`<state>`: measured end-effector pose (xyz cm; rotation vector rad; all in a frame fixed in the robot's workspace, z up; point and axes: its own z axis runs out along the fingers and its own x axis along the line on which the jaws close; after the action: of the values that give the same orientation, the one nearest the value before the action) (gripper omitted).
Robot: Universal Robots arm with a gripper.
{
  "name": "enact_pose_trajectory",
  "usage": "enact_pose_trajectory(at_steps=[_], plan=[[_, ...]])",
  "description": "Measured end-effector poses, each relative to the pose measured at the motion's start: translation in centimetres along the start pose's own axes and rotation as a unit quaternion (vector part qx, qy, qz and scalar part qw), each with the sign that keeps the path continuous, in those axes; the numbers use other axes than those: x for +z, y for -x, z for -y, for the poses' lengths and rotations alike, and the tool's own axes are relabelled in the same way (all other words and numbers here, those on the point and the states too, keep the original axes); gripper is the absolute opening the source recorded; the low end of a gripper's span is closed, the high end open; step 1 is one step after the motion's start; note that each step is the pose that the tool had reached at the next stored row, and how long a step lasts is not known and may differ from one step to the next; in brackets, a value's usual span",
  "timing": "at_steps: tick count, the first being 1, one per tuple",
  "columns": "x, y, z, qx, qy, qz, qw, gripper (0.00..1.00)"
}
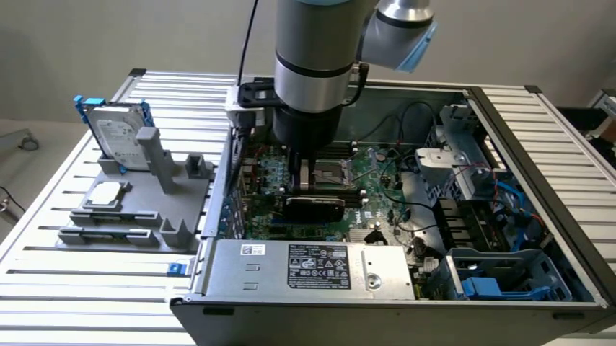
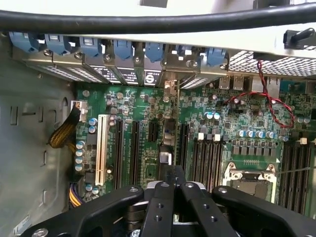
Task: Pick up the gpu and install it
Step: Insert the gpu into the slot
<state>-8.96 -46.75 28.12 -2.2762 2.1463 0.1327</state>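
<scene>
The gripper's (image 2: 173, 183) black fingers (image 2: 158, 203) were closed together above the gpu (image 2: 169, 129), with nothing between them. The card stood on edge inside the computer case (image 1: 539, 137), seen as a narrow line in the wrist view. Its long axis ran level toward the case wall that carries the slot covers (image 2: 123, 74), with the silver bracket end nearest that wall. In the exterior view we saw the gpu's (image 1: 313, 207) black rounded shroud below the gripper (image 1: 313, 189), lying lengthwise toward the case's wall on the exterior view's left. It stood on the green motherboard (image 2: 232, 113) at the case's floor. We could not tell whether its lower edge touched a slot.

The case lay open on a slatted aluminium table (image 1: 77, 303), with its power supply (image 1: 308, 267) at the near wall. Just outside the case, on the exterior view's left, a grey fixture (image 1: 135, 216) held a hard drive (image 1: 120, 137) in a blue frame. A plain pale wall (image 1: 144, 36) stood beyond the case.
</scene>
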Motion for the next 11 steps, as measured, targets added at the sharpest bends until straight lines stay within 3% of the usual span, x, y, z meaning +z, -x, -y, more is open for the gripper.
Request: enact_pose_trajectory(at_steps=[11], plan=[[0.78, 0.66, 0.10, 0.000, -0.0001, 0.0001, 1.0000, 0.11]])
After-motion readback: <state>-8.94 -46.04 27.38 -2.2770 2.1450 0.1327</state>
